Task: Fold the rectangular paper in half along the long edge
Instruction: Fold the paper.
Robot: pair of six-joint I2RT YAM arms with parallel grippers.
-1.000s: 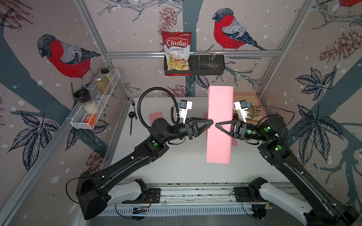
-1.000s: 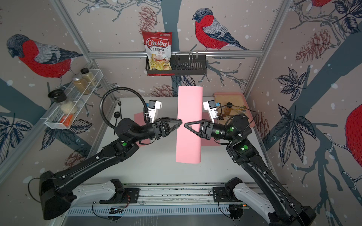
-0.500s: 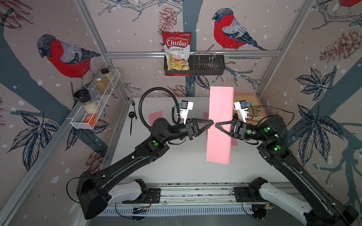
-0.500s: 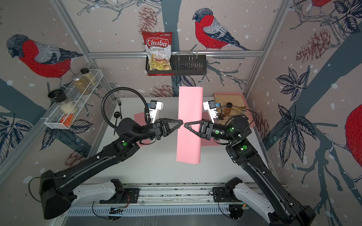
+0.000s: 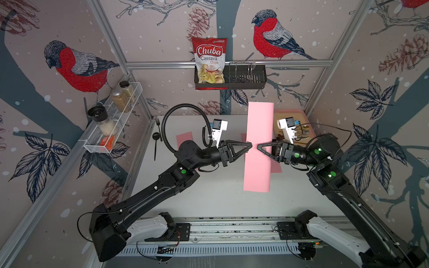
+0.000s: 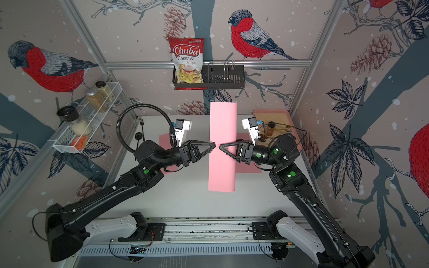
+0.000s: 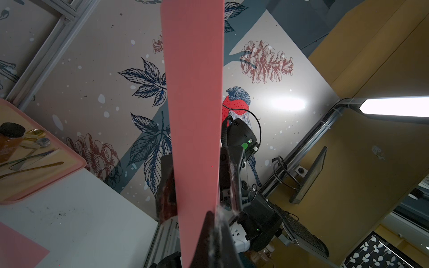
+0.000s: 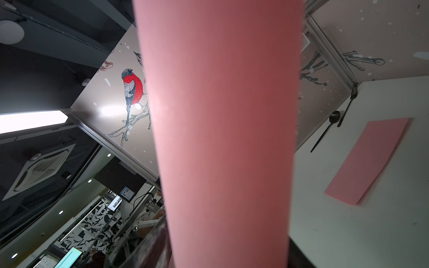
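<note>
A long pink paper [image 5: 258,120] [image 6: 222,120] hangs upright in the air above the white table [image 5: 209,199], showing as a narrow doubled strip. My left gripper [image 5: 250,145] [image 6: 214,145] [image 7: 213,215] is shut on its left edge at mid height. From the other side my right gripper [image 5: 258,146] [image 6: 220,146] [image 8: 225,255] reaches over the strip. Its fingers [image 7: 234,181] stand wide apart on either side of the paper [image 7: 192,92], so it is open. The paper [image 8: 220,116] fills the right wrist view.
Two more pink sheets lie on the table, one at the left [image 5: 184,139] [image 8: 369,160] and one under the right gripper [image 5: 276,167]. A pink tray [image 5: 299,113] with cutlery and a jar sits at the back right. A black fork and spoon [image 5: 157,137] lie at the back left.
My left gripper's jaws have closed on the paper's edge and my right gripper's jaws have spread apart. The paper hangs almost where it was.
</note>
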